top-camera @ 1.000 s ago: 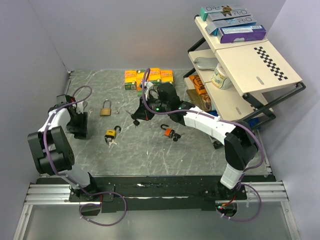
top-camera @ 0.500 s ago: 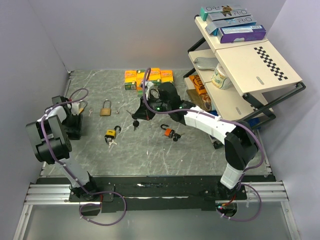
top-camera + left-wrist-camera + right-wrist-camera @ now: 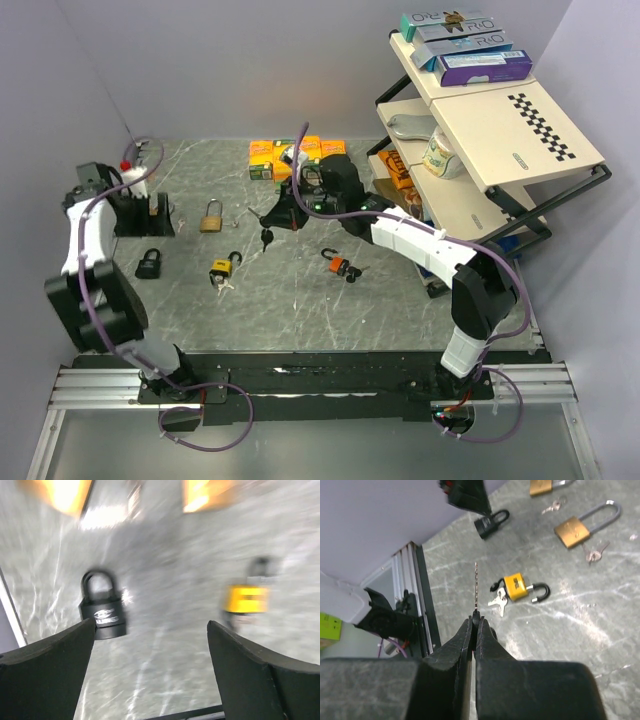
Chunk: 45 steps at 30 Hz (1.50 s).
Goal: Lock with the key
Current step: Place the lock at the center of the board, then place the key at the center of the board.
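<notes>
A black padlock (image 3: 150,263) lies flat on the grey table at the left, its shackle closed in the left wrist view (image 3: 102,612). My left gripper (image 3: 140,222) hovers just behind it, open and empty (image 3: 151,625). My right gripper (image 3: 278,218) sits mid-table and is shut on a key (image 3: 266,238). In the right wrist view the thin key blade (image 3: 475,587) sticks straight out from the shut fingertips (image 3: 475,620), pointing toward the black padlock (image 3: 490,522).
A yellow padlock (image 3: 222,270) with its shackle open and keys beside it lies between the grippers. A brass padlock (image 3: 211,217) and an orange padlock (image 3: 337,263) also lie on the table. Orange boxes (image 3: 300,155) stand at the back, a shelf rack (image 3: 500,140) at right.
My left gripper has opened, letting go of the black padlock, which now lies on the table, and the arm has risen. My right gripper stays shut on the key.
</notes>
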Motion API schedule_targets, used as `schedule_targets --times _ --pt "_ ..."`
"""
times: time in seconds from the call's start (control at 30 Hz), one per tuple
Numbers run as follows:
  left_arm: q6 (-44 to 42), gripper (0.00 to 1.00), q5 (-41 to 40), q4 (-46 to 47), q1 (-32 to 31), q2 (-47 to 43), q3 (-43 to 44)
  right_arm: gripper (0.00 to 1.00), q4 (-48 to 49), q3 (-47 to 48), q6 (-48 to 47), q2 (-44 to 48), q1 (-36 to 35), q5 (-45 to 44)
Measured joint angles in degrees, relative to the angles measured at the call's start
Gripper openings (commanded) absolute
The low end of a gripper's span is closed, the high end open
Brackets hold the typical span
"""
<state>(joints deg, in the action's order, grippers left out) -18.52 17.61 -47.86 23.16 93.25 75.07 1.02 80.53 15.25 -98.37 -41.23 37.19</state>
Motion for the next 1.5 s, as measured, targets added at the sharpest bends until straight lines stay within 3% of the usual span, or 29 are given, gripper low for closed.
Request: schedule_targets --times 0.2,0.33,0.4,0.63,0.8,1.0,1.03,1.1,1.17,1.2,1.3,1.5 --pt "1.2 0.96 21.9 -0.3 -1.6 -19.4 0.9 0.00 4.3 0.8 5.1 0.0 1.1 1.4" --pt "7.7 0.97 37.2 8.3 -8.2 -32.7 -7.8 0.00 10.0 0.8 11.2 0.0 1.8 3.2" --pt "12.1 0.98 40.1 13.1 -12.5 -35.7 -11.9 0.00 12.1 0.8 13.5 0.0 1.7 3.9" --pt "26.5 0.80 38.9 27.9 -25.7 -36.6 -22.6 0.00 16.9 -1.6 17.3 0.3 0.6 5.6" --pt "28.8 0.60 36.4 31.7 -27.9 -35.1 -22.5 0.00 16.9 -3.8 17.5 1.1 -1.3 5.7" --pt "29.5 0.21 35.3 33.0 -29.9 -33.8 -22.5 0.00 16.8 -5.0 16.5 2.3 -2.2 4.2" --pt "29.4 0.07 35.4 33.1 -30.1 -33.8 -22.5 0.00 16.8 -5.0 16.3 2.3 -2.2 3.8" --pt "29.4 0.01 35.3 33.0 -30.3 -33.8 -22.4 0.00 16.5 -5.0 15.7 2.3 -2.1 3.6" --pt "30.2 0.01 35.3 32.7 -30.3 -33.8 -22.3 0.13 16.6 -5.0 14.7 2.3 -2.1 3.6" --pt "30.3 0.01 35.2 32.5 -30.3 -33.8 -22.3 0.35 16.5 -5.0 14.2 2.3 -2.1 3.6" --pt "29.8 0.01 33.7 31.3 -30.1 -33.8 -22.2 0.68 15.4 -5.0 13.6 2.4 -1.8 2.8" --pt "25.2 0.01 29.8 23.9 -24.2 -31.9 -20.0 0.94 10.6 -4.9 10.8 3.0 0.2 1.9"
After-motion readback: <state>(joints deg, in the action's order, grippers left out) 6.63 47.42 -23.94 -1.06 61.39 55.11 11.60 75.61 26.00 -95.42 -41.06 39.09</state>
